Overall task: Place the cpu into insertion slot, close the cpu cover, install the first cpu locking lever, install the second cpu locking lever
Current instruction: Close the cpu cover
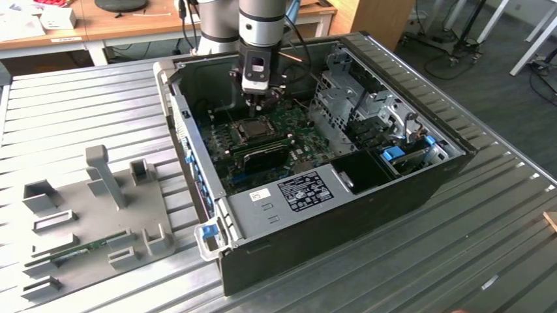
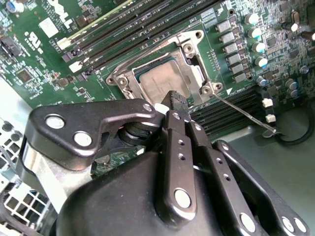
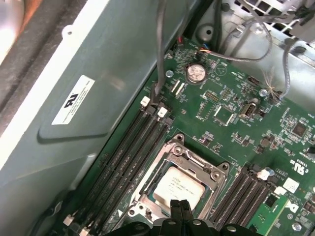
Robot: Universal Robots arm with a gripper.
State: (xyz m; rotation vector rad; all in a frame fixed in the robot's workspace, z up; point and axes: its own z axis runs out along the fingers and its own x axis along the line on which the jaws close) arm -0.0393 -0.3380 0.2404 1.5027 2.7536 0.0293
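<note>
The cpu lies flat in the insertion slot on the green motherboard, its grey top showing through the cut-out. The silvery cpu cover is down around it, seen also in the second wrist view. One thin wire locking lever sticks out sideways from a corner of the socket, unlatched. My gripper hangs straight over the socket, shut with nothing between its fingers. Its tips sit at the edge of the chip; I cannot tell whether they touch.
Long black memory slots flank the socket on both sides. The open case's wall stands close by, with cables and a drive cage beyond. A grey fixture plate lies on the ribbed metal table at the exterior view's left.
</note>
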